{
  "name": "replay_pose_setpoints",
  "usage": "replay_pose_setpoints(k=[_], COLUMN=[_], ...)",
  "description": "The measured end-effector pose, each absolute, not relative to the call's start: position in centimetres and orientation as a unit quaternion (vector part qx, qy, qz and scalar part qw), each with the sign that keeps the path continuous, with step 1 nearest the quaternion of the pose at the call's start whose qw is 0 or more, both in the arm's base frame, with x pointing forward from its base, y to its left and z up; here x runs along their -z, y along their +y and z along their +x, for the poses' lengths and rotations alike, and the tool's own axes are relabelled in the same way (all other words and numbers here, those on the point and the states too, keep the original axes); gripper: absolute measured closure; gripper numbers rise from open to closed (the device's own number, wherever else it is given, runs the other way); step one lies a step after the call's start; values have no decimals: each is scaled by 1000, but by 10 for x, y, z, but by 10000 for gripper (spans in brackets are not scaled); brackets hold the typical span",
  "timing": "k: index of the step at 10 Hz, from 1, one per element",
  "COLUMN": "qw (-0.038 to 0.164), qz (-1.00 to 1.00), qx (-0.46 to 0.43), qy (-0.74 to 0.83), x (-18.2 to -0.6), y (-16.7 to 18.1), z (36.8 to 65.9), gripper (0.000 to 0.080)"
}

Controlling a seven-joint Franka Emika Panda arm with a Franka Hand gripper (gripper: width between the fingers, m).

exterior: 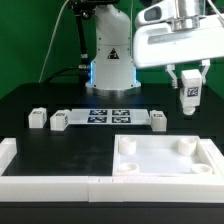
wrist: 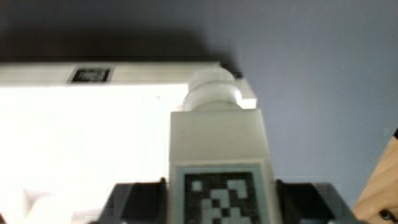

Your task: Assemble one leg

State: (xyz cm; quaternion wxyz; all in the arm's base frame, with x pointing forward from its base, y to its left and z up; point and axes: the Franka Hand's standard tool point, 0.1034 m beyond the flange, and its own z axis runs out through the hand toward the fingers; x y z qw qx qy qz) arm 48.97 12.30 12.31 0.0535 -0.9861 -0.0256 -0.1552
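While your Panda arm hangs over the black table, its gripper (exterior: 188,80) is clamped on the leg (exterior: 188,96), which is held upright in the air. The leg is clear of the surface, near the far corner of the tabletop (exterior: 165,160) on the exterior view's right, with its marker tag facing that camera.

In the wrist view the dark fingers (wrist: 139,202) press both sides of the leg (wrist: 217,140). Its tag is toward the lens, and its narrower rounded end points away, over the tabletop's edge (wrist: 89,110).

The marker board (exterior: 108,116) lies flat before the arm's base. An inner post (exterior: 60,120) and an outer post (exterior: 38,119) stand off its end on the exterior view's left, and a third post (exterior: 158,120) stands at its other end. A white border wall (exterior: 12,160) runs along the near edge.
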Motion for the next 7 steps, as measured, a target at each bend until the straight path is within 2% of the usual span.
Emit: replay_pose_setpoints(k=[2, 6, 7], qw=[46, 45, 41], qz=[-984, -984, -982], qx=[163, 162, 167], qy=[-51, -60, -75], x=[-121, -119, -115], y=[115, 114, 107], z=[504, 505, 522], gripper=[509, 509, 509])
